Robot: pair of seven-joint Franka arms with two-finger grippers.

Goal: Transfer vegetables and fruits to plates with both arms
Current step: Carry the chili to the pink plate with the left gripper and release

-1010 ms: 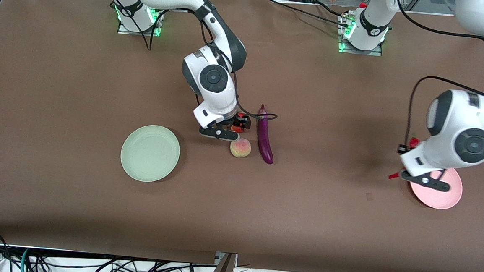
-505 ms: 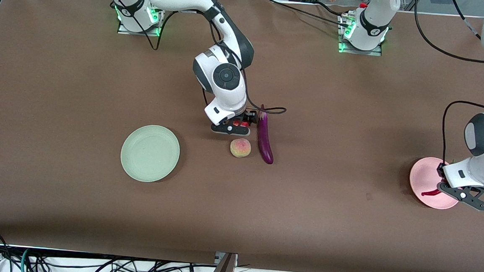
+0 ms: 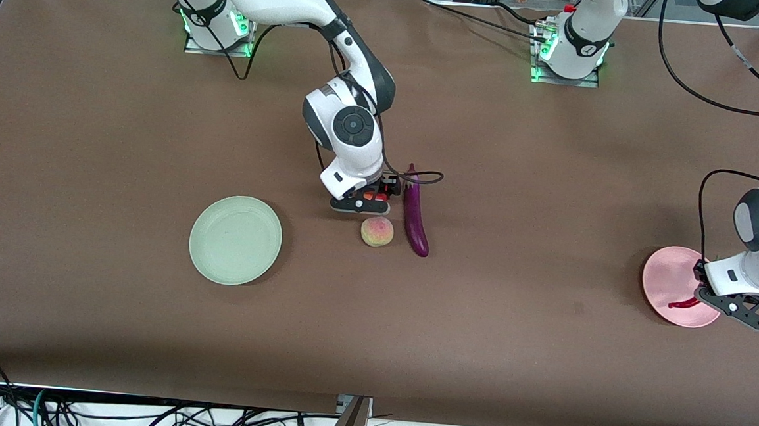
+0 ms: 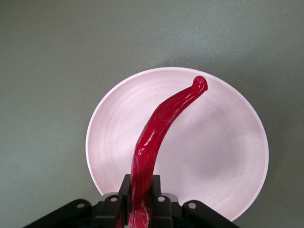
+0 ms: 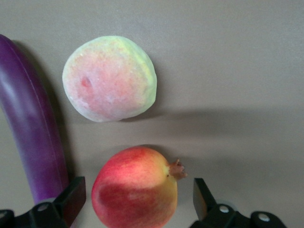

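Front view: nothing is delivered yet. The green plate (image 3: 235, 240) at centre-left is bare; peach (image 3: 377, 231) and eggplant (image 3: 415, 214) lie mid-frame.

Left wrist view: the left gripper (image 4: 141, 205) clenches the chili pepper (image 4: 159, 130) over the pink plate (image 4: 223, 142).

Right wrist view: the right gripper (image 5: 135, 197), jaws spread, straddles the red fruit (image 5: 135, 189).

A brown table (image 3: 82, 326) carries a peach (image 3: 377, 231) in the middle. Beside it lies the eggplant (image 3: 415, 215); the red fruit (image 5: 135, 187) sits just beside it, farther from the front camera. The green plate (image 3: 235, 240) lies toward the right arm's end, the pink plate (image 3: 662, 270) toward the left arm's end.
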